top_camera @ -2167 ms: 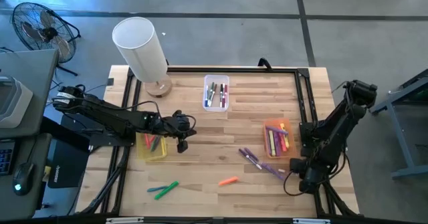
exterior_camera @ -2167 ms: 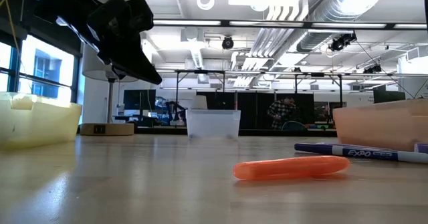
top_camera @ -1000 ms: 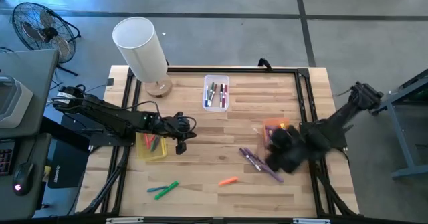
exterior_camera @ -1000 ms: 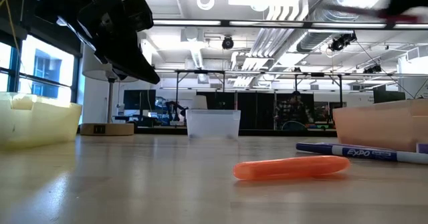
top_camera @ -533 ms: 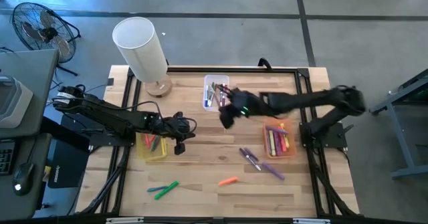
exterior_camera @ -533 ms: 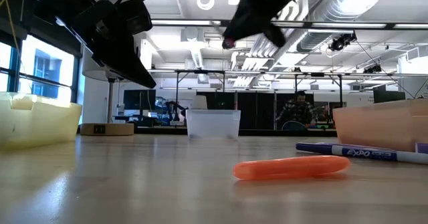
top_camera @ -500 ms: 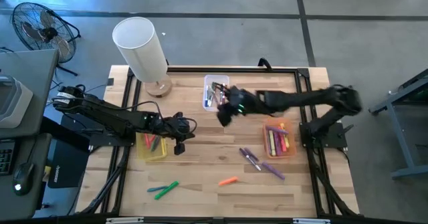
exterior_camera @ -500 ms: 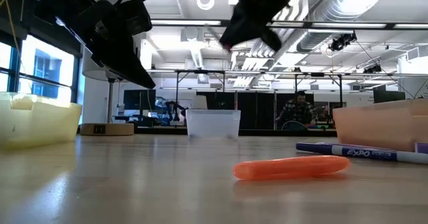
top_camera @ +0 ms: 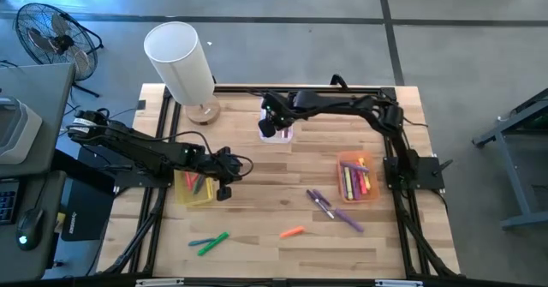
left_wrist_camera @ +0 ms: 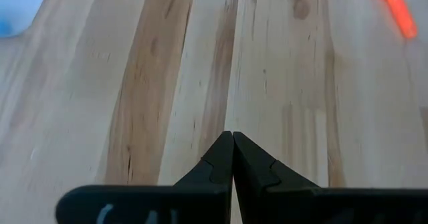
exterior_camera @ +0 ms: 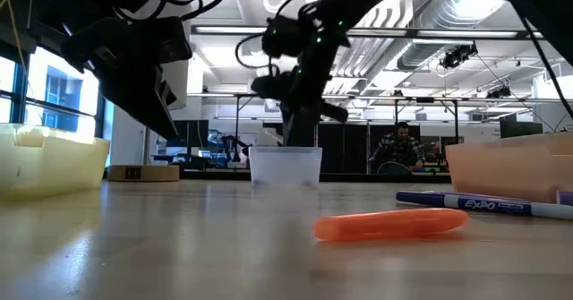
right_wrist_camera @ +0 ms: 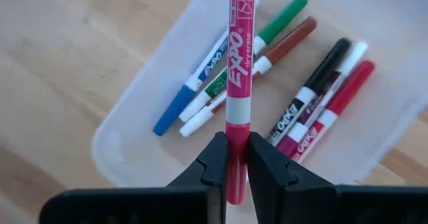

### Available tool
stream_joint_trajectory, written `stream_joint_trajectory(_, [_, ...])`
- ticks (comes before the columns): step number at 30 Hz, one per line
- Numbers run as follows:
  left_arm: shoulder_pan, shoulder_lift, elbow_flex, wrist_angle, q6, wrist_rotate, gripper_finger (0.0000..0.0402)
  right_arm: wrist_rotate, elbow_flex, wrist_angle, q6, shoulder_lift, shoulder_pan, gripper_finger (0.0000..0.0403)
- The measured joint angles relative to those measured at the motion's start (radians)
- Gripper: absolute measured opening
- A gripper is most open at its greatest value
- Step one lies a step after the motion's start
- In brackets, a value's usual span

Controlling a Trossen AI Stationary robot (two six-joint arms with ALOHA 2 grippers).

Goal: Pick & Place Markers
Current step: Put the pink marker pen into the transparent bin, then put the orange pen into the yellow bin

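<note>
My right gripper point(right_wrist_camera: 231, 158) point(top_camera: 268, 127) hovers above the clear bin point(top_camera: 289, 135) point(right_wrist_camera: 127, 150) near the table's far edge, shut on a pink marker point(right_wrist_camera: 239, 63). The bin holds several markers in blue, green, brown, black and red point(right_wrist_camera: 314, 103). My left gripper point(left_wrist_camera: 232, 141) point(top_camera: 224, 189) is shut and empty over bare wood beside the yellow bin point(top_camera: 198, 201). Loose markers lie flat on the table: green and blue point(top_camera: 208, 242), orange point(top_camera: 292, 232) point(exterior_camera: 389, 224) and purple point(top_camera: 330, 206). My right gripper pinches the pink marker between its two fingers point(right_wrist_camera: 215, 160) on the pink cap at one end point(right_wrist_camera: 237, 136). The marker runs along the fingers and sticks out well past their tips. It is lifted clear, above the clear bin's open top.
The orange bin point(top_camera: 371, 194) with markers sits on the right. A white lamp point(top_camera: 181, 60) on a wooden base stands at the far left corner. Dark frame rails run along the table's left, right and far edges. Open wood lies in the table's middle.
My right arm has swung fast from the table's near right corner, leftward across the table and toward the far edge, ending over the clear bin. My left gripper has drifted slightly toward the near edge and stayed shut.
</note>
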State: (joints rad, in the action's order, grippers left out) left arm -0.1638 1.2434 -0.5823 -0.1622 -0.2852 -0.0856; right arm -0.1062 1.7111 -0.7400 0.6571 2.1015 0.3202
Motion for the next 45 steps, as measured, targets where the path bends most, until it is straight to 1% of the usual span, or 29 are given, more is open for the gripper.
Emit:
stream_joint_trajectory(3, [0.0, 0.0, 0.0, 0.001, 0.0, 0.0, 0.0, 0.011, 0.005, 0.002, 0.005, 0.029, 0.009, 0.0037])
stream_joint_trajectory(9, [0.0, 0.0, 0.0, 0.001, 0.0, 0.011, 0.0, -0.039, 0.006, -0.002, -0.029, 0.028, 0.006, 0.0069])
stream_joint_trajectory(13, [0.0, 0.0, 0.0, 0.001, 0.0, 0.032, 0.0, -0.037, 0.006, -0.002, -0.034, 0.023, 0.005, 0.0086])
stream_joint_trajectory(16, [0.0, 0.0, 0.0, 0.001, 0.0, 0.032, 0.0, -0.004, 0.006, -0.015, -0.059, 0.02, 0.005, 0.0092])
stream_joint_trajectory(18, [0.0, 0.0, 0.0, 0.002, 0.0, 0.032, 0.0, 0.022, 0.005, -0.041, -0.111, 0.003, 0.004, 0.0093])
stream_joint_trajectory(22, [0.0, 0.0, 0.0, 0.004, 0.0, 0.03, 0.0, 0.026, 0.003, -0.112, -0.18, -0.063, -0.019, 0.0093])
stream_joint_trajectory(24, [0.0, 0.003, 0.0, 0.014, -0.002, 0.019, 0.0, 0.032, -0.031, -0.12, -0.223, -0.115, -0.038, 0.0088])
stream_joint_trajectory(26, [0.0, 0.018, 0.0, 0.04, -0.01, -0.005, 0.0002, 0.049, -0.107, -0.109, -0.236, -0.186, -0.058, 0.0078])
stream_joint_trajectory(28, [0.0, 0.022, 0.002, 0.073, 0.0, -0.042, 0.001, 0.054, -0.223, -0.055, -0.214, -0.282, -0.085, 0.0065])
stream_joint_trajectory(30, [0.0, 0.022, 0.0, 0.123, 0.032, -0.061, 0.0023, 0.036, -0.363, 0.018, -0.17, -0.396, -0.124, 0.005])
stream_joint_trajectory(33, [0.0, 0.055, 0.0, 0.161, 0.051, -0.054, 0.0054, -0.029, -0.577, 0.169, -0.089, -0.578, -0.213, 0.003])
stream_joint_trajectory(36, [0.0, 0.064, 0.0, 0.223, 0.047, -0.039, 0.0093, -0.139, -0.763, 0.344, -0.026, -0.746, -0.335, 0.0012])
stream_joint_trajectory(39, [0.0, 0.094, -0.001, 0.286, 0.045, -0.039, 0.0129, -0.281, -0.916, 0.541, -0.003, -0.866, -0.473, 0.0002])
stream_joint_trajectory(42, [-0.01, 0.137, -0.055, 0.284, 0.019, -0.038, 0.0149, -0.415, -1.034, 0.748, -0.006, -0.928, -0.6, 0.0004])
stream_joint_trajectory(45, [-0.038, 0.185, -0.164, 0.21, 0.001, -0.082, 0.0153, -0.536, -1.107, 0.868, -0.003, -0.941, -0.697, 0.0002])
